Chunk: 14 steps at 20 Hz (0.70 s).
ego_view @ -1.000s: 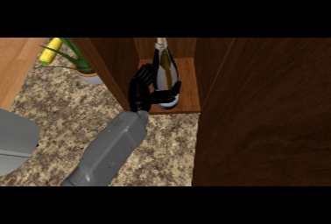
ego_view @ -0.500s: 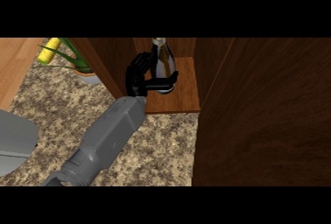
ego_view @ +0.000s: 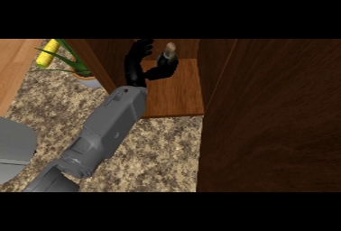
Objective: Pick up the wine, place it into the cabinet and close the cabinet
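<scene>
head view, steeply downward, near cabinet [ego_view: 174, 90]

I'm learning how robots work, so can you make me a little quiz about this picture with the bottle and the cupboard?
1. True or false: the wine bottle lies flat on the speckled counter.
2. Where is the bottle? A) on the cabinet shelf B) in the plant pot C) on the grey thing at the left edge
3. Fill in: the cabinet door is ____.

Key
1. False: it is tipped inside the cabinet, the hand curled beside it.
2. A
3. Open
</scene>
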Each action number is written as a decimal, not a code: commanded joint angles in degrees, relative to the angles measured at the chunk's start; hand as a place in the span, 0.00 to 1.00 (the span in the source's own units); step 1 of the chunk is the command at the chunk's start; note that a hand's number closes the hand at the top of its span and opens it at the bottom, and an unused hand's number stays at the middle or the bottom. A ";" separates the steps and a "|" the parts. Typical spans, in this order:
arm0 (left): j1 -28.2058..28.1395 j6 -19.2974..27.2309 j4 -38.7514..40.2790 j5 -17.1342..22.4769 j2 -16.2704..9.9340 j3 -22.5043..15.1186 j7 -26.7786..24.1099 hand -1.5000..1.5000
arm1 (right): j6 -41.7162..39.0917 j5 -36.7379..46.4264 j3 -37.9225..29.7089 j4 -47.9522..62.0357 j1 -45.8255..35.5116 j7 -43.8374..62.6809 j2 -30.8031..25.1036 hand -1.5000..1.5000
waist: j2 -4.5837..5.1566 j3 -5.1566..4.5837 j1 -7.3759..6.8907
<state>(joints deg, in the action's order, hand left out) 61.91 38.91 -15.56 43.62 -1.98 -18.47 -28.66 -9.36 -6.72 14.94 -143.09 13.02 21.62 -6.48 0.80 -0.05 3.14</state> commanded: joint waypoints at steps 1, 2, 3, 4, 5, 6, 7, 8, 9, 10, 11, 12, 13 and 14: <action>0.85 0.61 4.25 -2.33 -1.79 -0.31 -2.25 0.00 | 0.13 -5.27 0.25 -9.19 3.23 3.62 -0.41 0.00 | -0.06 0.04 0.27; 2.76 2.82 4.54 -2.97 -0.03 -0.81 -0.17 0.00 | 0.21 -6.27 -0.70 -8.40 2.69 3.21 -0.13 0.00 | -0.24 0.07 -0.29; 2.04 -0.55 5.79 -2.65 -1.91 -0.08 -0.39 0.00 | 1.49 -2.13 2.84 -9.82 3.63 4.22 0.85 0.00 | -0.06 -0.01 0.26; 3.12 0.54 6.84 -2.75 -2.39 0.24 -0.11 0.00 | -1.01 -6.21 -1.06 -7.79 3.83 1.28 -0.74 0.00 | 0.17 0.07 0.66; 3.93 0.97 7.58 -3.37 -2.20 -0.22 0.99 0.00 | -0.45 -4.86 0.21 -9.28 3.61 3.06 -0.74 0.00 | 0.08 0.04 0.57; 2.35 -0.27 8.07 -3.54 -2.31 0.06 -1.19 0.00 | -0.76 -5.23 -0.41 -5.31 1.26 1.31 -0.11 0.00 | 0.34 0.03 0.23; 3.04 -0.64 8.36 -3.46 -3.60 0.30 0.17 0.00 | -0.02 -4.77 0.73 -8.05 3.45 2.50 0.25 0.00 | 0.18 0.02 0.49; 2.62 0.62 8.72 -3.94 -1.46 0.17 -1.23 0.00 | -0.44 -5.56 -0.13 -6.89 2.10 2.28 0.04 0.00 | 0.25 0.03 0.30; 2.71 0.85 8.55 -4.01 -1.56 0.22 0.15 0.00 | -1.61 -7.46 -2.41 -8.12 3.54 2.19 -1.33 0.00 | -0.07 0.07 -0.18; 4.83 0.81 9.30 -4.08 -2.62 0.36 2.01 0.00 | -1.53 -6.43 -1.17 -7.61 4.23 0.86 -0.44 0.00 | 0.02 0.07 0.28; 3.91 1.31 9.79 -3.96 -1.96 0.80 0.24 0.00 | -1.07 -5.00 0.65 -6.97 3.40 1.67 0.15 0.00 | 0.23 0.02 0.45; 3.62 0.13 10.41 -4.28 -3.90 0.59 0.16 0.00 | -1.33 -6.15 -1.18 -5.95 2.60 0.65 0.07 0.00 | 0.46 0.04 0.66; 5.36 1.45 10.18 -4.57 -3.54 0.45 1.04 0.00 | 0.24 -4.61 0.40 -8.03 0.33 4.45 0.39 0.00 | 0.26 -0.03 0.11; 5.73 2.33 10.65 -5.03 -2.52 0.13 1.43 0.00 | -0.93 -5.83 -0.44 -8.50 2.60 3.15 -0.29 0.00 | 0.12 0.03 0.44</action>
<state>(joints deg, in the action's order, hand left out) 66.00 40.22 -7.12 39.82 -1.61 -18.13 -27.91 -10.40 -6.68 15.26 -142.97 13.67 20.75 -5.94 0.87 -0.02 3.74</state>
